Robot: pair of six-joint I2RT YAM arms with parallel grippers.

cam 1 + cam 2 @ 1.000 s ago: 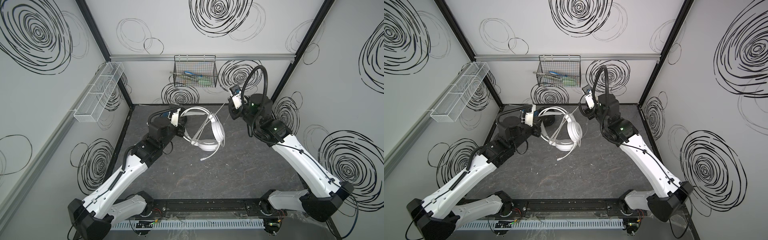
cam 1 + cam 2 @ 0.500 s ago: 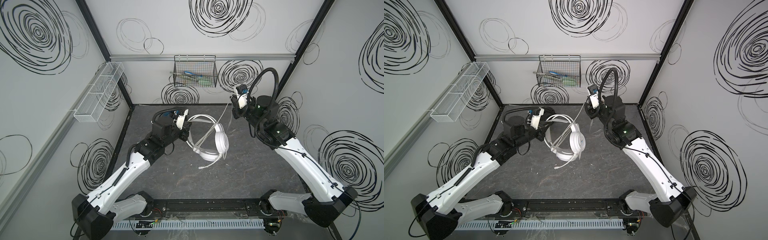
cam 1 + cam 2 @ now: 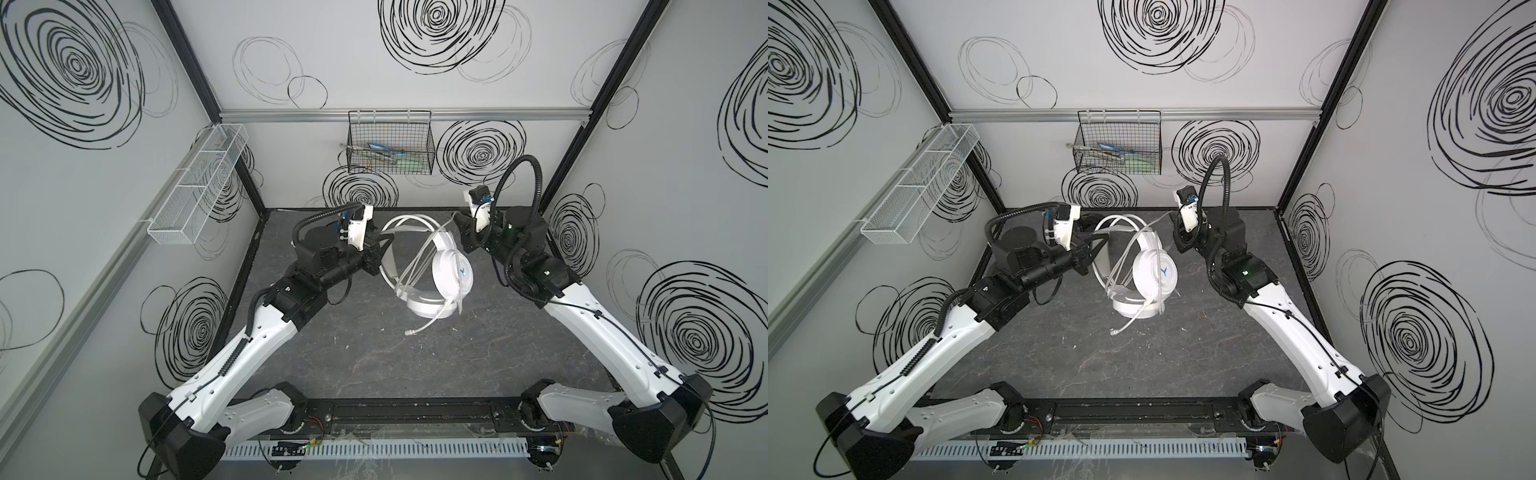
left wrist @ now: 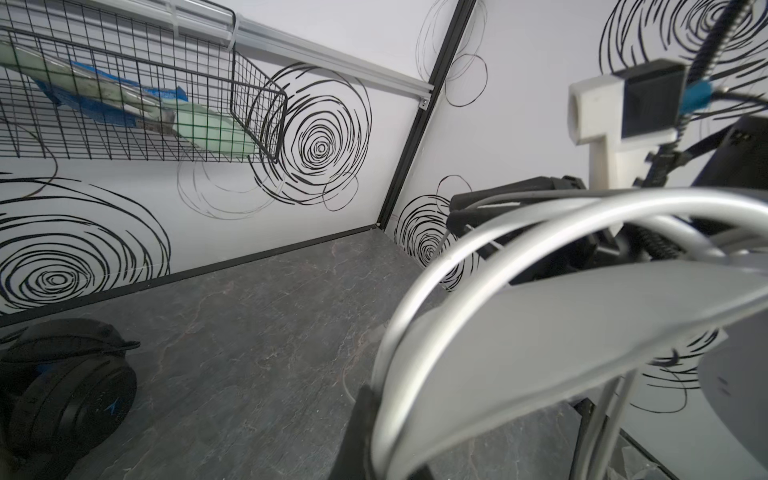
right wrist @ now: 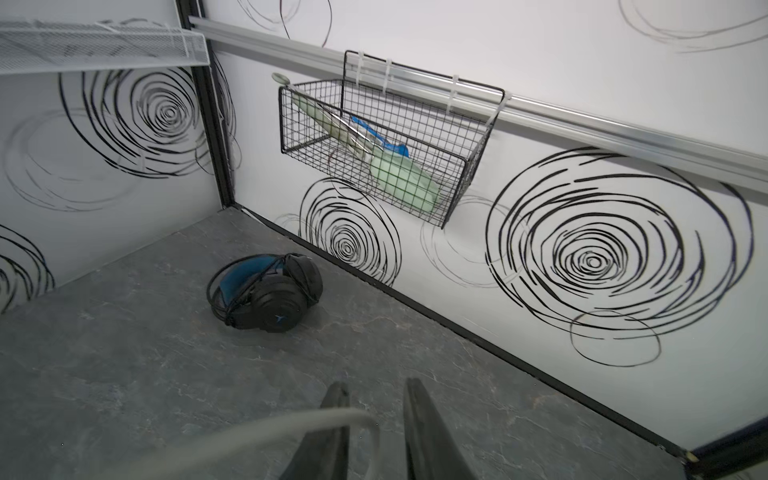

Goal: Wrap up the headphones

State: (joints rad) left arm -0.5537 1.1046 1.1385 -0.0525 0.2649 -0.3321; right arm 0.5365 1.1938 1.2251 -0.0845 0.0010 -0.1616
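Your left gripper is clamped on the band of the white headset. Your right gripper stands apart, with the white cable loose beside one finger. Withdraw carelessly and that finger may snag the cable and drag its turns off. The black headset lies by the back wall.

My table is a dark grey marbled slab. The only thing clearly lying flat on it is the black headset, back by the rear wall, left of middle, cable looped over it. The white headset is over the middle, and I can't tell if its lower cup touches down. A few white specks are scattered about.
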